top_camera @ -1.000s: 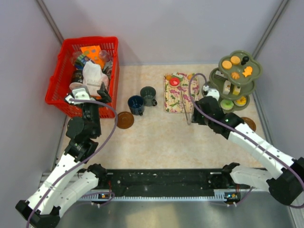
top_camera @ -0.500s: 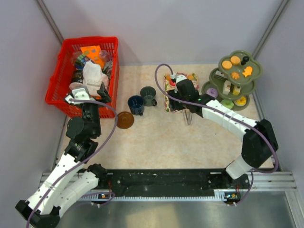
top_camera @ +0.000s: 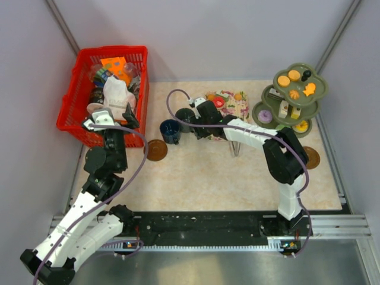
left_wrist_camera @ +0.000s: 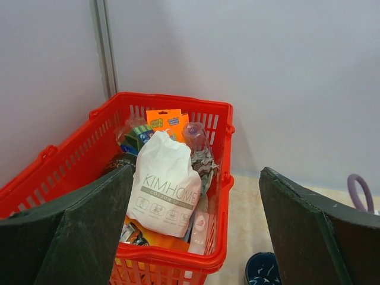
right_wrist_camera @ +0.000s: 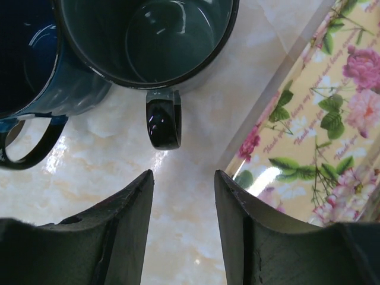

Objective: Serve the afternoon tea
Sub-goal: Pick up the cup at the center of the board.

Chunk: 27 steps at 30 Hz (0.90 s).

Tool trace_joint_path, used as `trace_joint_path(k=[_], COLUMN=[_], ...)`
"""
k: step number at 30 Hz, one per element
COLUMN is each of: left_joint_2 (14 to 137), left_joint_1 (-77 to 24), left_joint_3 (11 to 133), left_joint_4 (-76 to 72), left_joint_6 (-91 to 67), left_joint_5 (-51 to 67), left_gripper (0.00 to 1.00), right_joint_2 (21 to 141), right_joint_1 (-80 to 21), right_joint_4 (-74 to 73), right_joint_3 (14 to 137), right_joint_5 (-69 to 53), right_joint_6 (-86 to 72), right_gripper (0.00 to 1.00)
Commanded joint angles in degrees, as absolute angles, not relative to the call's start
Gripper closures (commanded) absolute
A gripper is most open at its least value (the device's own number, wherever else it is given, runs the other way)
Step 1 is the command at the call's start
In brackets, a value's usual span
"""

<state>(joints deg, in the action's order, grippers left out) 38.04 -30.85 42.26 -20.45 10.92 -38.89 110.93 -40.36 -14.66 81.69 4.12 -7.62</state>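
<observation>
Noted just left of floral tray [right_wrist_camera: 309, 119]: dark-green mug [right_wrist_camera: 148, 35], handle [right_wrist_camera: 163, 123] aimed at gap of right gripper [right_wrist_camera: 183, 178], jaws part-spread, empty; left gripper [left_wrist_camera: 196, 172], jaws wide, well left of tray, farther.

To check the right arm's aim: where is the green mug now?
Top view: the green mug stands left of centre, between the navy mug and the floral tray. Its handle points toward the open right gripper.

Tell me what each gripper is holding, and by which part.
Nothing is held. The right gripper stands open, facing the handle of the dark-green mug without touching it; the left gripper hangs open before the red basket.
</observation>
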Motion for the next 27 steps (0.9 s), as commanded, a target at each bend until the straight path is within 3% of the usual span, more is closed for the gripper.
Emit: trace_joint_path(k=[1,16,27], left_joint_2=[38.49,38.06,37.97], left_joint_1=[-31.11,-31.03,-31.03], left_joint_3=[41.84,41.84,41.84], left_joint_4=[-23.73,-23.99,-24.08], left_joint_6=[12.04,12.13,12.3], left_joint_5=[-39.64,-39.46,-39.55], left_gripper=[0.08,0.08,0.08], right_joint_2=[114.25,122.69,119.28], right_joint_1=[-41.48,-42.19,-43.07], right_joint_4=[-10.37,-9.14,-13.62], right_joint_3=[86.48,93.34,95.19], right_joint_5=[5.63,7.21,5.89], right_joint_6=[-5.45,-5.54,-4.84], right_gripper=[0.55,0.59,0.83])
